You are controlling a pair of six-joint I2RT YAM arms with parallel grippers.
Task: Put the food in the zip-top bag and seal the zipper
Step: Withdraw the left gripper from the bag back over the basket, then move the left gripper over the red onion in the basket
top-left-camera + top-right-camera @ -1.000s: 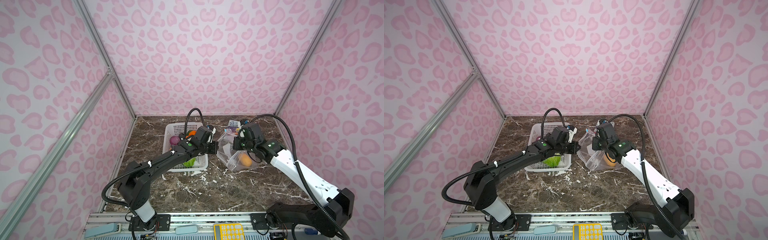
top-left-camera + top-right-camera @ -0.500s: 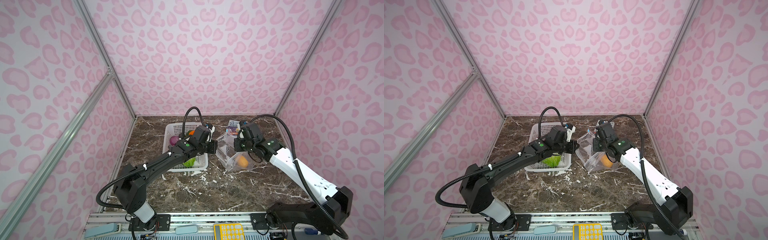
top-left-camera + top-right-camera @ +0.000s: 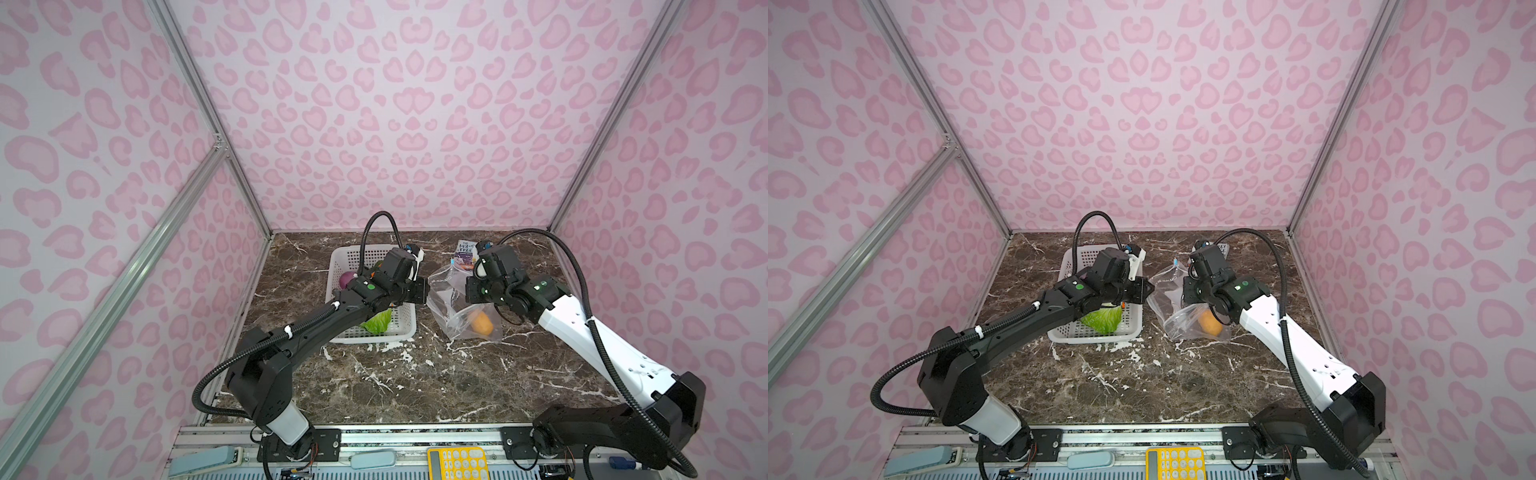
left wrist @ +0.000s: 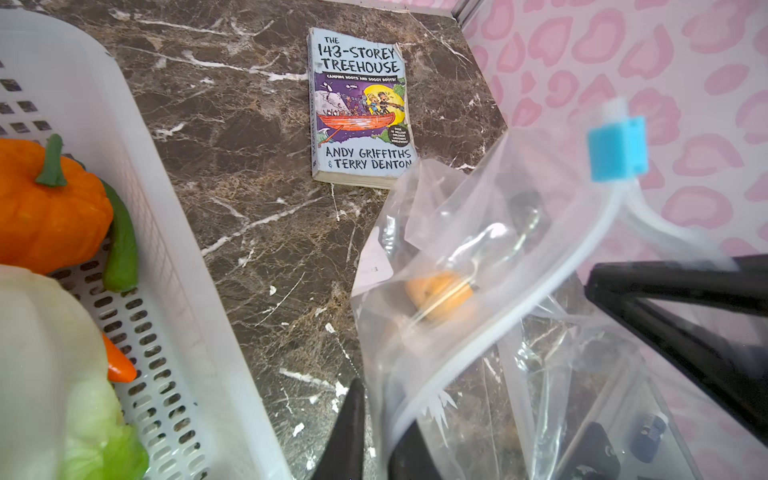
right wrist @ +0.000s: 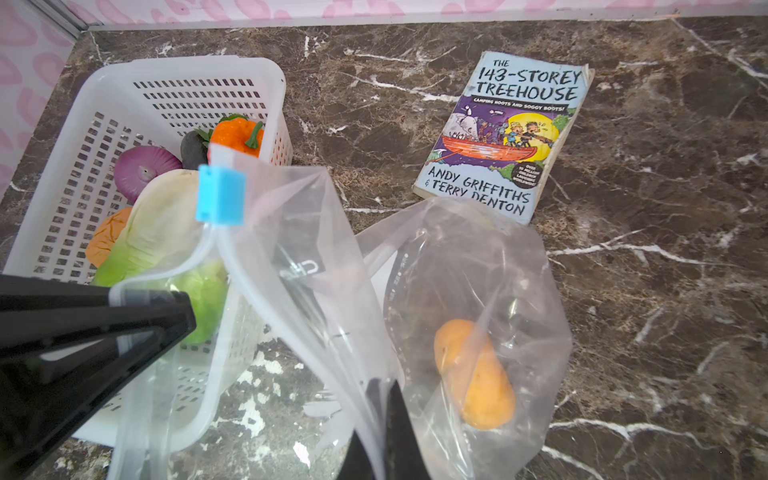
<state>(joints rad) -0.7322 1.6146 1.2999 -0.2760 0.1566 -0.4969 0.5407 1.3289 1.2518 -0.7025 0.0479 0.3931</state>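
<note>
Hardly anything has shifted; right gripper [image 5: 376,428] pinches the zip-top bag [image 5: 457,270], left gripper's [image 4: 380,440] hold looks unclear, so it may sag shut.

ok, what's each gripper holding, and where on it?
Right fingers pinch the zip-top bag at one lip of its open mouth. Left fingers straddle the other lip; whether they are clamped on it cannot be told.

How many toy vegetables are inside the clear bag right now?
1. A tan-orange potato lies at the bottom of the zip-top bag. The rest sit in the white basket. Crinkled plastic could hide something small.
</note>
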